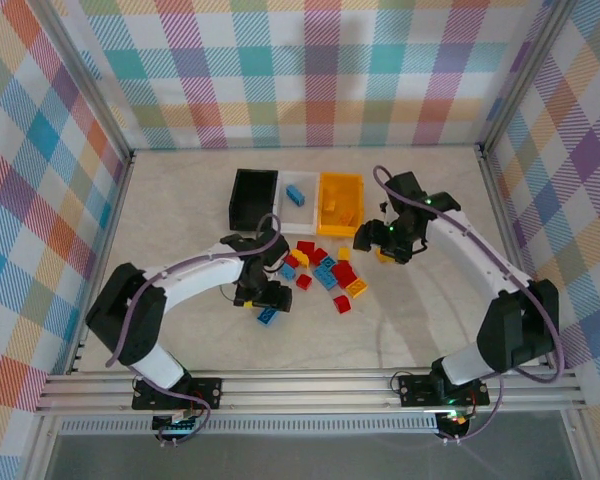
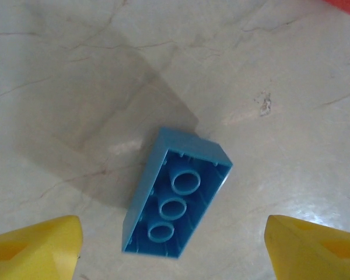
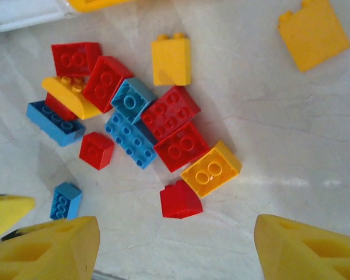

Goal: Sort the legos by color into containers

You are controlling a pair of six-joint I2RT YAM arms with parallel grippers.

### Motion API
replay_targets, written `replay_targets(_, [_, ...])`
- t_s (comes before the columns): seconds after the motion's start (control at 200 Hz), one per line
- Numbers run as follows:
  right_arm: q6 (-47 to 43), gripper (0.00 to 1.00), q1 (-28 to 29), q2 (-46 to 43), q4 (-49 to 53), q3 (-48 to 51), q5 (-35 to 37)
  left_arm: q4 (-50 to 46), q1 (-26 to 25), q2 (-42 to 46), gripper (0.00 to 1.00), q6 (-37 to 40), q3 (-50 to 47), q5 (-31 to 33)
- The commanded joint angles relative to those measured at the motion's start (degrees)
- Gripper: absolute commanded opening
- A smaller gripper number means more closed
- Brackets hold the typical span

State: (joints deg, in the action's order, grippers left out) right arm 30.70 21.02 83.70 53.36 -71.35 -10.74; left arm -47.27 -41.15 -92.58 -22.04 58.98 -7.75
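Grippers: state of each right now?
Left gripper: open, holding nothing; blue brick lies ungripped between its fingers.
Right gripper: open, empty.

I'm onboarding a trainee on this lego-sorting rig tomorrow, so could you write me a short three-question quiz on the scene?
1. True or false: the blue brick between the left jaws lies hollow side up on the table.
2. Which container holds a lone blue lego? A. black bin; B. white bin; C. yellow-orange bin.
3. Fill in: the right jaws stand ____.
Key: 1 true; 2 B; 3 open.
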Motion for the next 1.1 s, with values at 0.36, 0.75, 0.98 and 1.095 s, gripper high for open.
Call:
replay_targets(0.36, [3.3,0.71,0.3,-5.7,-0.5,1.5,-1.8,3.5,-2.6,-8.5,0.63,2.5,1.4,5.4])
replay_targets(0.75, [3.2,0.71,0.3,-4.6,-1.2,0.9,-1.8,-0.1,-2.4,-6.6,0.30,1.2,4.7,5.7])
replay_targets(0.98, [1.8,0.72,0.1,-5.4,0.2,1.1,-1.0,-6.2,4.0,-7.6,0.32,1.3,22.5,2.4])
replay_targets(1.095, [2.3,0.72,0.2,-6.9,0.1,2.4,-1.1,-8.5,8.1,-14.3,0.33,2.1,37.1,1.2])
